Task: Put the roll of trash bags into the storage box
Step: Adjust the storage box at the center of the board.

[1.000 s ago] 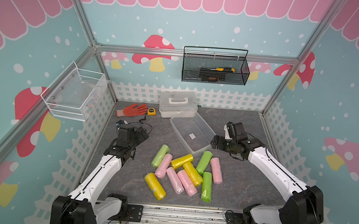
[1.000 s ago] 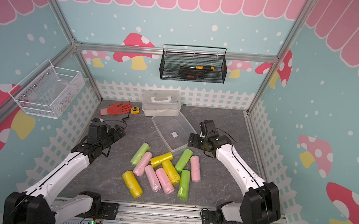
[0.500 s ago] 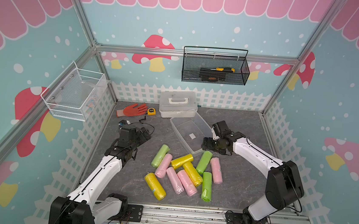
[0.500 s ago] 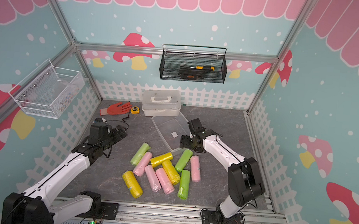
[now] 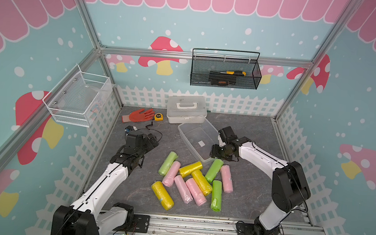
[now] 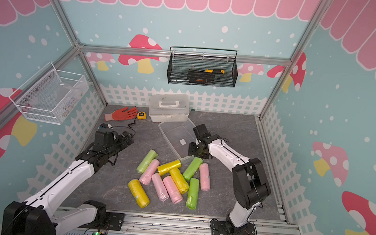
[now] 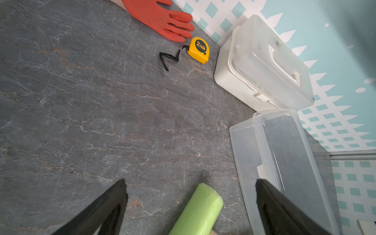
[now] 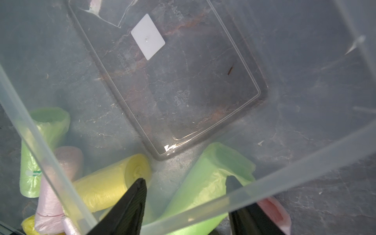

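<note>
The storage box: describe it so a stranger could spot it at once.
Below the black wire basket on the back wall stands an opaque white case with a handle. Right in front of it lies the storage box: a see-through tub, open-topped and empty, with a small white sticker on its floor.

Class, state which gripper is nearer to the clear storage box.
Right. The right gripper is at the storage box's near corner, at its rim; the left gripper hovers apart from the box, off its opposite side.
</note>
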Controlling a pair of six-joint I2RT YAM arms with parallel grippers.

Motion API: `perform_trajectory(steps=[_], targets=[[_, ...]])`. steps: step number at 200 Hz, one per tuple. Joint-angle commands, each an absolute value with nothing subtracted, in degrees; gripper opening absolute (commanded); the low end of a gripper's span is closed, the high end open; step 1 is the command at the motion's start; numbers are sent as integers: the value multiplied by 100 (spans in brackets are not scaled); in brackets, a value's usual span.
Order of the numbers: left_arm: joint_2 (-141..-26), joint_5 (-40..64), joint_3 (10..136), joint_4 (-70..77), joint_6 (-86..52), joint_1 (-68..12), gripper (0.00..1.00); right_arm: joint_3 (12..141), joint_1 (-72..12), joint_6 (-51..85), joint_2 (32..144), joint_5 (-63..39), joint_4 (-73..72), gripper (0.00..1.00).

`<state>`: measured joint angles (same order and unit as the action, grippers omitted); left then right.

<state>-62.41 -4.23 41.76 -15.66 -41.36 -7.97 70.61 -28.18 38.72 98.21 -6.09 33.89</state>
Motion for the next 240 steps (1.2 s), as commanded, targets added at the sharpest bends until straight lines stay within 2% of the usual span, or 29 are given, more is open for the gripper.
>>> perform_trajectory(steps=[1,44,67,109,123,153,172,200,240], targets=[[-6293,-373,4359,-1652,-4047,-826,99,7264,-2840,3704,9819,-421,3507,57],[-6315,-361,4359,-1656,-4052,-826,99,7611,-2844,3218,9808,139,3711,39],[-6339,-333,4377,-1653,-4061,-835,99,7757,-2842,3071,9933,113,3742,28],[-6414,-279,4403,-1663,-4044,-844,99,7986,-2839,2980,10277,55,3903,20],[-6432,-246,4420,-1666,-4034,-845,99,8034,-2838,2971,10326,50,3980,22],[-6460,-236,4430,-1661,-4034,-854,99,7982,-2837,2998,10125,82,4104,47],[-6529,-185,4460,-1665,-4033,-868,99,7843,-2845,3083,9913,175,4087,54],[-6600,-149,4500,-1688,-4025,-875,99,7663,-2843,3205,9914,49,3931,55],[-6741,-97,4551,-1687,-4026,-887,99,8128,-2845,3151,10626,-6,4187,48]])
